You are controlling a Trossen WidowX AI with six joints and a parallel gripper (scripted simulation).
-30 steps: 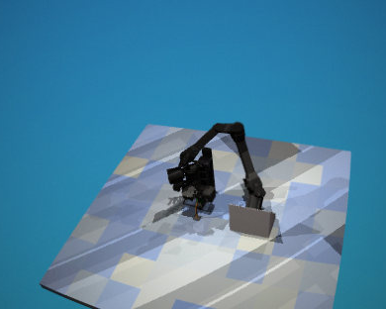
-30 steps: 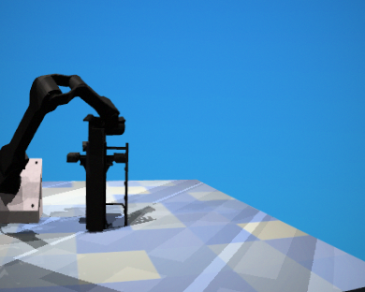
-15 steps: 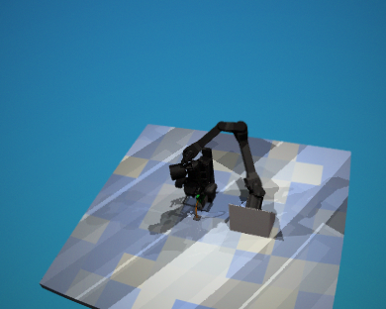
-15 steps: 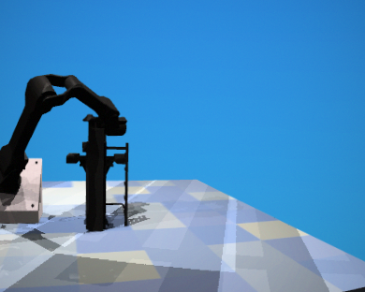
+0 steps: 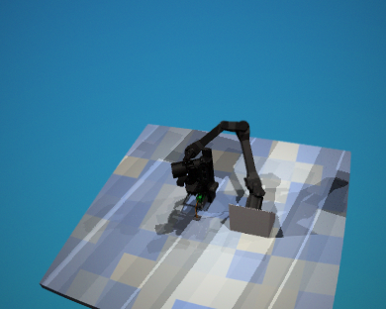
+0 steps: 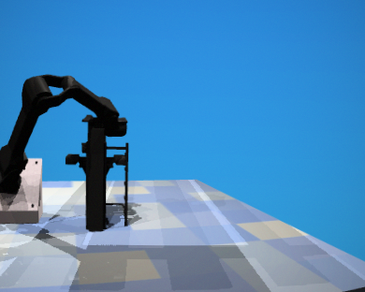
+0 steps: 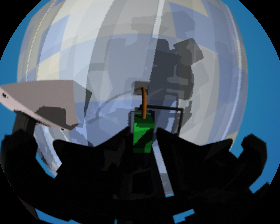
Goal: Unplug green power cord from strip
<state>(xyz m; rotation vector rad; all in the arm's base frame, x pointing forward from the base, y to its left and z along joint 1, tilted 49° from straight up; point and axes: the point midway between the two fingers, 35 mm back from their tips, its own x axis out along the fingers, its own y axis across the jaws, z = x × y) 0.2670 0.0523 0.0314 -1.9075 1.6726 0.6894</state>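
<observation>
A black power strip (image 5: 208, 168) (image 6: 95, 178) stands upright on the patterned table. The green plug (image 5: 200, 197) (image 7: 143, 137) is low in front of it, with an orange-brown cord (image 7: 145, 104) running from its end. My gripper (image 7: 143, 130) is at the plug, one finger on each side of it. The fingers stand part-way open, and a gap shows on the plug's right side in the wrist view. The strip hides the plug and fingers in the exterior view. Whether the plug is seated in a socket is hidden.
A thin black wire frame (image 6: 126, 187) stands beside the strip. The arm's light grey base block (image 5: 250, 220) (image 6: 16, 216) (image 7: 38, 95) is to one side. The patterned table top (image 5: 150, 277) (image 6: 189, 267) ends at the left edge in the top view.
</observation>
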